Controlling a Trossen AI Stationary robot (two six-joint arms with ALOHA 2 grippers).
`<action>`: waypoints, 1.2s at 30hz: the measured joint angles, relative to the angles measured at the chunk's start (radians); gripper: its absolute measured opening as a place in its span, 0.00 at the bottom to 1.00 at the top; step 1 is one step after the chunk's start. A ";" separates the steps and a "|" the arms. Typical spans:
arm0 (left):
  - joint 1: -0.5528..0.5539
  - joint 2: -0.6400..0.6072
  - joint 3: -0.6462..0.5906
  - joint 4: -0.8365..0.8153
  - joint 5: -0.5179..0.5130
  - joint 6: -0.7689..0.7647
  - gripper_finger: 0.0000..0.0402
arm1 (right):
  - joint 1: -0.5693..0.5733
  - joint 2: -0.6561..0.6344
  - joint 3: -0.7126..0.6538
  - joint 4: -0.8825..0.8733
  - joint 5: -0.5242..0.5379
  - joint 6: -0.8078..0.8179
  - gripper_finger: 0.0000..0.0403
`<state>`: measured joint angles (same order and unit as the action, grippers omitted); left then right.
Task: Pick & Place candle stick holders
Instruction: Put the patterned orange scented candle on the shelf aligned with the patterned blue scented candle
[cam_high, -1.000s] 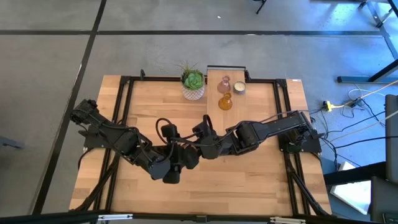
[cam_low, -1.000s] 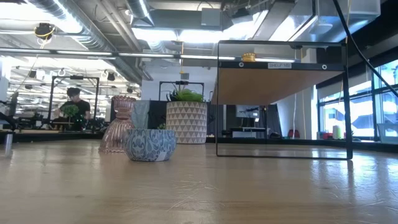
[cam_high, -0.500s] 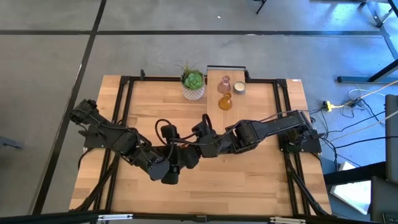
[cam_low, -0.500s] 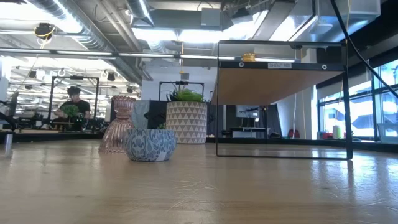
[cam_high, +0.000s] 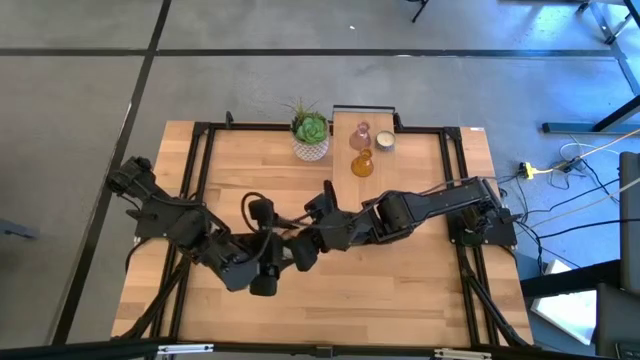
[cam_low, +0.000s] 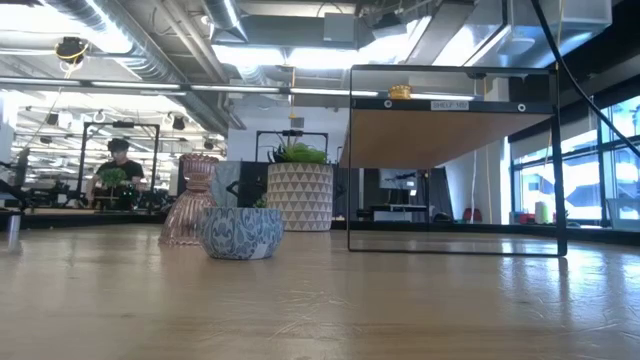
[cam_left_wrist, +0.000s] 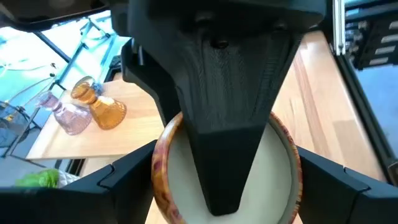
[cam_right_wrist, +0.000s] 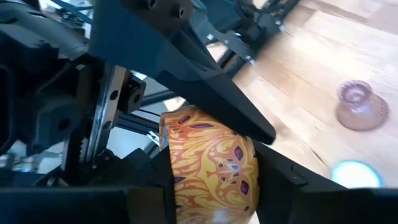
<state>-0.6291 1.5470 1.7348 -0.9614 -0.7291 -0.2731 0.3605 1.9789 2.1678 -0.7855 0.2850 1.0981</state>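
Gripping one patterned cream-white holder (cam_left_wrist: 227, 180) mid-table: left hand (cam_high: 268, 262) and right hand (cam_high: 303, 248) both pinch it.

Orange-yellow swirl-patterned round holder (cam_right_wrist: 211, 163)

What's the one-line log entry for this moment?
left gripper: gripping patterned holder | right gripper: gripping same holder | phase: likely handover
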 joint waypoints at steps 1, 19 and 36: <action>-0.008 -0.011 0.000 -0.008 -0.003 -0.017 0.76 | -0.003 0.000 0.000 0.013 -0.015 -0.008 0.36; -0.137 -0.092 0.008 -0.136 0.052 -0.307 0.81 | -0.054 0.002 -0.010 0.126 -0.163 -0.071 0.36; -0.247 -0.086 0.005 -0.537 -0.123 -0.729 0.87 | -0.055 -0.004 -0.078 0.153 -0.320 -0.040 0.37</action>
<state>-0.8758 1.4614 1.7401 -1.4983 -0.8519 -1.0021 0.3051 1.9751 2.0900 -0.6327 -0.0350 1.0581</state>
